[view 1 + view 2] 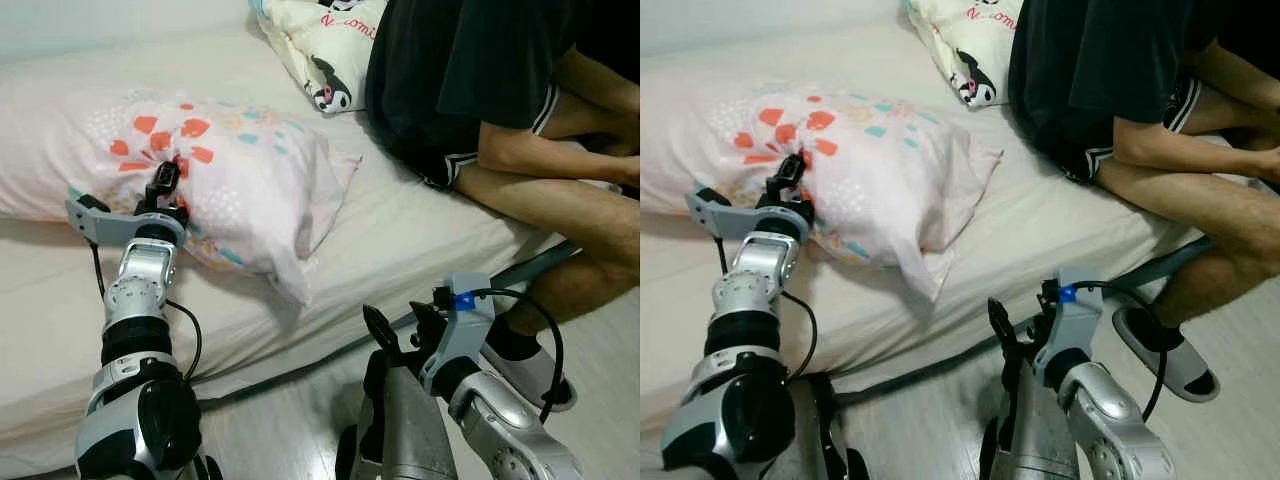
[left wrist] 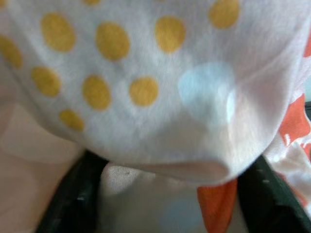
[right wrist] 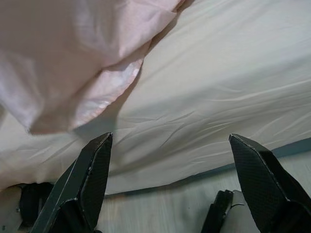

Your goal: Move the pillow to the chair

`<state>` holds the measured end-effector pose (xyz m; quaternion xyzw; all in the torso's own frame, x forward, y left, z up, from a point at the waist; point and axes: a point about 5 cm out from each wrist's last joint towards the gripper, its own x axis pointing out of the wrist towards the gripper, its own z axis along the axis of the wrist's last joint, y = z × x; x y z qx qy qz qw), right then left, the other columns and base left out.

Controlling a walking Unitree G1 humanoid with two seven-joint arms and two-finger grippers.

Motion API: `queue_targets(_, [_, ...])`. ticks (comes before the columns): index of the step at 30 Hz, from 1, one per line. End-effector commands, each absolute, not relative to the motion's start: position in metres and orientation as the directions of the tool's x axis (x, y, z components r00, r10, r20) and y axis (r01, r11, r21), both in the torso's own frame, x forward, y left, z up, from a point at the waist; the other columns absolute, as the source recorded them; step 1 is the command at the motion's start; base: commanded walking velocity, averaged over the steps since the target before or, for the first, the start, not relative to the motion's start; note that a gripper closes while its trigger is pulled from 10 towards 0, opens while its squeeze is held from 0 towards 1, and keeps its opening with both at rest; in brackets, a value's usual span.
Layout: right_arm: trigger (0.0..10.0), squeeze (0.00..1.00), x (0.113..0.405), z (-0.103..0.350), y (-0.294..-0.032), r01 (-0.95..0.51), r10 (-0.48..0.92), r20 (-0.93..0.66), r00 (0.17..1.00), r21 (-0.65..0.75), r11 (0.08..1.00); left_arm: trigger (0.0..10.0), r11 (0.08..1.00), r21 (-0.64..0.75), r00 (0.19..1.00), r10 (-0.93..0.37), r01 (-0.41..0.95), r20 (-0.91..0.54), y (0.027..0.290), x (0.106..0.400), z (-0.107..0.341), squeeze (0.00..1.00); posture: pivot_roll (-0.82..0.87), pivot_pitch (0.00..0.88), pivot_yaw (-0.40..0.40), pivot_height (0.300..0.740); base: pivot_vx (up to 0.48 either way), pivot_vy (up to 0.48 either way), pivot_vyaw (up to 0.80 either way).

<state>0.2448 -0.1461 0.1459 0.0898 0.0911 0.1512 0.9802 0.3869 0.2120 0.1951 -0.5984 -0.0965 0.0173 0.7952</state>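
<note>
The pillow [image 1: 240, 170], pale pink with orange, yellow and blue shapes, lies on the bed [image 1: 420, 230]. My left gripper [image 1: 160, 195] is at its near left edge, one black finger lying on top of the cover. In the left wrist view the pillow cover [image 2: 146, 97] bulges between the fingers [image 2: 73, 199], which stand wide apart on either side of it. My right gripper [image 1: 400, 325] hangs open beside the bed's front edge, above the floor. Its wrist view looks down at the pillow's lower corner [image 3: 73, 73] and the sheet.
A person [image 1: 480, 80] in dark clothes sits on the bed's right side, a slippered foot [image 1: 520, 360] on the floor close to my right arm. A second, cartoon-print pillow [image 1: 325, 45] lies behind them. Wooden floor [image 1: 290, 430] runs along the bed front.
</note>
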Motion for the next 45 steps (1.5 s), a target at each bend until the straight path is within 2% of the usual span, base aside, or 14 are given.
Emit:
queue_targets(1, [10.0,0.00,0.243,0.143,-0.148,-0.271,0.306,-0.155,0.940,0.209,0.940,0.0,0.295,-0.954,0.989,0.118,0.055,0.093,0.200,0.388,0.185,0.00,-0.13,0.279,-0.025,0.355,0.000,0.000,0.00])
queue_targets(9, [10.0,0.00,0.241,0.143,-0.148,-0.273,0.305,-0.149,0.941,0.205,0.940,0.0,0.278,-0.960,0.986,0.158,0.016,0.062,0.205,0.385,0.176,0.00,-0.12,0.262,-0.026,0.355,0.000,0.000,0.00])
queue_targets(24, [10.0,0.00,0.242,0.144,-0.146,-0.282,0.310,-0.127,0.942,0.199,0.939,0.0,0.253,-0.964,0.982,0.146,0.078,0.118,0.201,0.386,0.184,0.00,-0.13,0.246,-0.015,0.355,0.000,0.000,0.00])
queue_targets(27, [10.0,0.00,0.244,0.142,-0.148,-0.277,0.304,-0.132,0.944,0.188,0.942,0.0,0.202,-0.958,0.961,0.145,0.203,0.235,0.201,0.386,0.218,0.00,-0.11,0.236,-0.016,0.355,0.000,0.000,0.00])
queue_targets(32, [10.0,0.00,0.246,0.142,-0.148,-0.277,0.304,-0.131,0.944,0.188,0.942,0.0,0.206,-0.934,0.938,0.132,0.291,0.321,0.201,0.385,0.245,0.00,-0.11,0.230,-0.013,0.355,0.000,0.000,0.00])
queue_targets(38, [10.0,0.00,0.249,0.141,-0.148,-0.273,0.300,-0.126,0.946,0.192,0.943,0.0,0.264,-0.879,0.873,0.188,0.397,0.451,0.229,0.375,0.295,0.00,-0.10,0.216,-0.009,0.355,0.000,0.000,0.00])
queue_targets(43, [10.0,0.00,0.250,0.140,-0.149,-0.274,0.300,-0.125,0.946,0.191,0.943,0.0,0.292,-0.862,0.853,0.205,0.414,0.479,0.239,0.369,0.306,0.00,-0.10,0.208,-0.010,0.355,0.000,0.000,0.00])
queue_targets(45, [10.0,0.00,0.251,0.139,-0.148,-0.279,0.305,-0.124,0.944,0.189,0.941,0.0,0.321,-0.840,0.823,0.235,0.437,0.518,0.252,0.359,0.323,0.00,-0.10,0.192,-0.013,0.355,0.000,0.000,0.00])
